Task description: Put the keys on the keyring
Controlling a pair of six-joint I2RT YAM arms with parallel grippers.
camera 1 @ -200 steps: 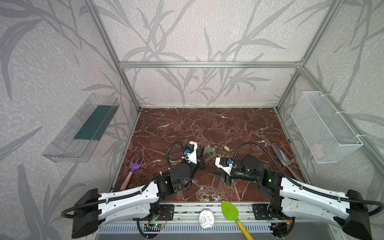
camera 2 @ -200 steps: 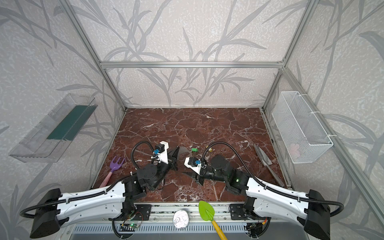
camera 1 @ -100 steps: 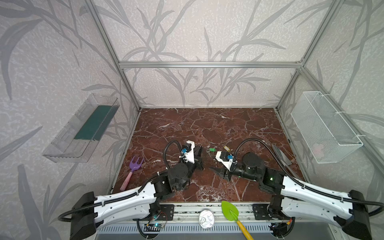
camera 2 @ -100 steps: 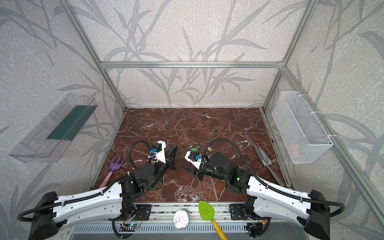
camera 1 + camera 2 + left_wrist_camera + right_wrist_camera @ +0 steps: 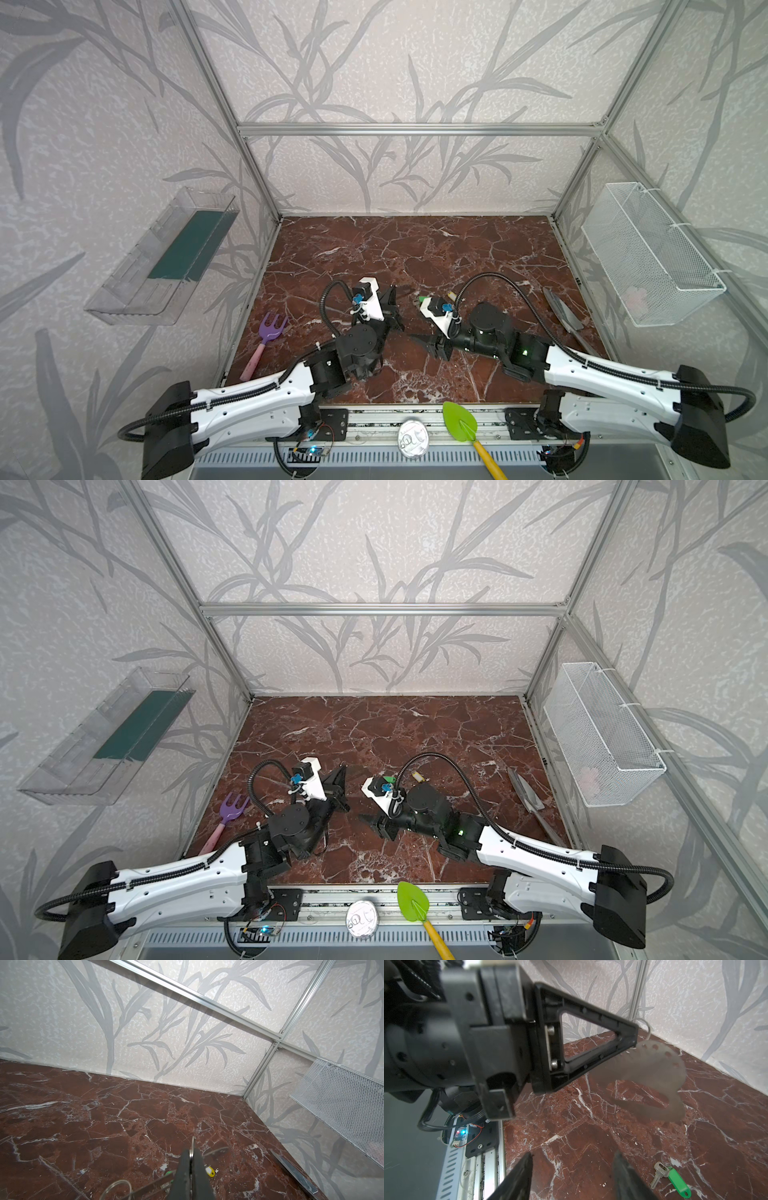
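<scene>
My left gripper (image 5: 190,1152) is shut on the keyring (image 5: 654,1076), a flat grey plate with a row of small holes, and holds it on edge above the marble floor. The left gripper (image 5: 392,293) shows in both top views. The keys lie on the floor beyond it: one with a green tag (image 5: 676,1181) (image 5: 423,300) and one with a yellow tag (image 5: 209,1172) (image 5: 451,296). My right gripper (image 5: 571,1169) (image 5: 424,343) hovers low and open with nothing between its fingers. It points at the left gripper, and the green-tagged key lies just beside one finger (image 5: 627,1180).
A purple fork toy (image 5: 270,332) lies at the left floor edge and a grey trowel (image 5: 563,309) at the right edge. A green shovel (image 5: 459,422) and a round disc (image 5: 412,434) rest on the front rail. A wire basket (image 5: 648,253) hangs on the right wall and a clear tray (image 5: 166,257) on the left wall.
The right gripper's jaws have opened wider and it has moved slightly to the left. The left gripper, still shut on the keyring, has shifted a little to the left.
</scene>
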